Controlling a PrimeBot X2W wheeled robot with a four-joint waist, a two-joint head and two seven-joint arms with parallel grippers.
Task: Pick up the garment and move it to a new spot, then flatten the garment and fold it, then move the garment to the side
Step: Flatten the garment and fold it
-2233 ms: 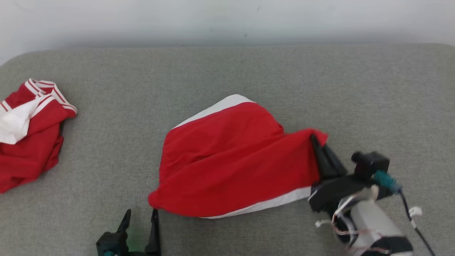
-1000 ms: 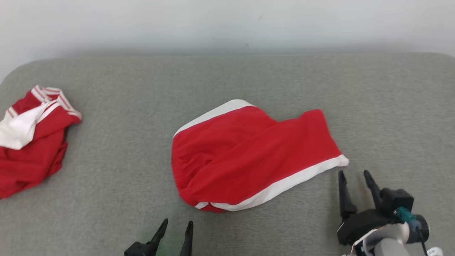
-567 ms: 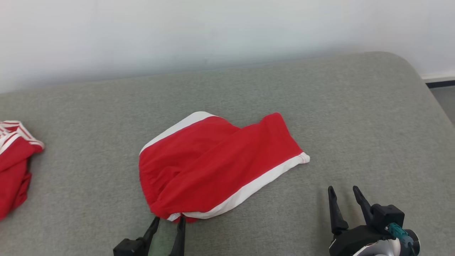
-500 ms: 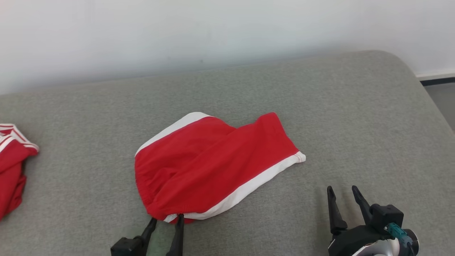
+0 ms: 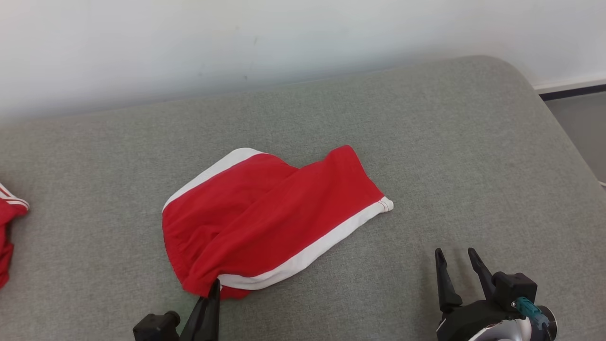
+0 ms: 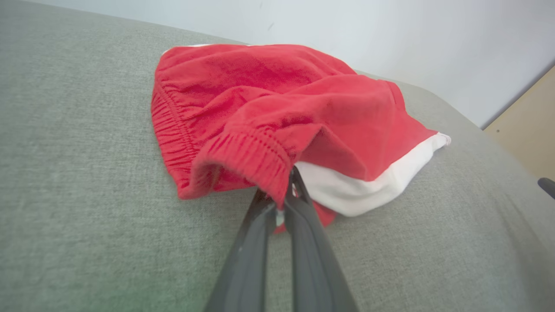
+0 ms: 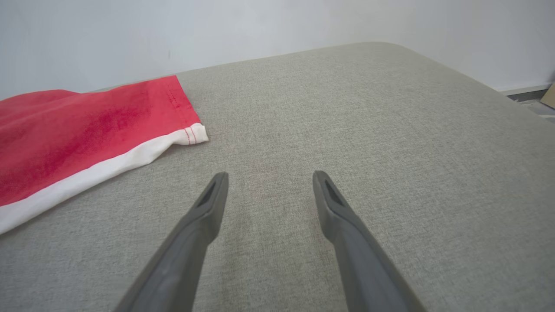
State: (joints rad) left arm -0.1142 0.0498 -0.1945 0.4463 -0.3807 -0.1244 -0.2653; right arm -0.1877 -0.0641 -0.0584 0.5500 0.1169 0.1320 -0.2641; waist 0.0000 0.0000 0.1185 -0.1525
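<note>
At the near edge of the grey fabric-covered bench (image 5: 426, 142), left of the middle, the left end effector (image 5: 216, 286) reaches in low, its fingers pointing toward the far edge and pressed together. They pinch the nearest corner of the red shorts (image 5: 270, 218), just where the white side band ends. Toward the near right corner, the right end effector (image 5: 454, 253) sits with its pale wrist at the frame's bottom. Its two dark fingers are spread and point at the far edge with nothing between them, clear of the shorts' white hem corner.

The garment (image 5: 4, 246) lies at the bench's left edge, well apart from the shorts. A red fold with striped trim is visible, and the frame cuts off the rest.

Seen from the left wrist, the left end effector (image 6: 289, 190) has its tips tucked under a gathered elastic waistband. That end of the red shorts (image 6: 282, 99) is raised slightly off the bench (image 6: 65, 195), which the head view does not make clear.

Seen from the right wrist, the right end effector (image 7: 269, 175) hovers over bare bench (image 7: 347, 108). Red stitching shows on the hem corner of the red shorts (image 7: 78, 130), which lie flat at that end.
</note>
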